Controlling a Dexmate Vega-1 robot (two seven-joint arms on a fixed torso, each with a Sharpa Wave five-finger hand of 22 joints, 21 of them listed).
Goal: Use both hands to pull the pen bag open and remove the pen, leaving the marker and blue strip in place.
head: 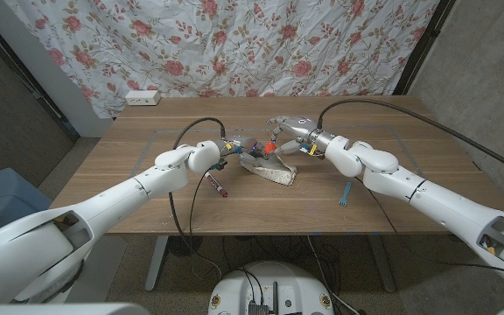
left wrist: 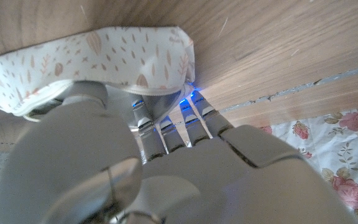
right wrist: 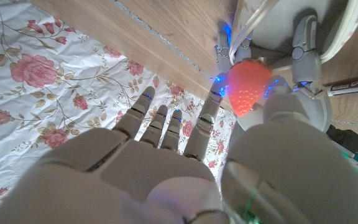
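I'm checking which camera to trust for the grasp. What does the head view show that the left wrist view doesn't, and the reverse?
Head view alone: the marker lying on the table near the left forearm, the blue strip by the right arm, the right hand over the bag, and something red-orange at the bag's top.
Left wrist view alone: the leaf print on the fabric and fingers pinching its edge.
Both: the pen bag and the left hand on it.
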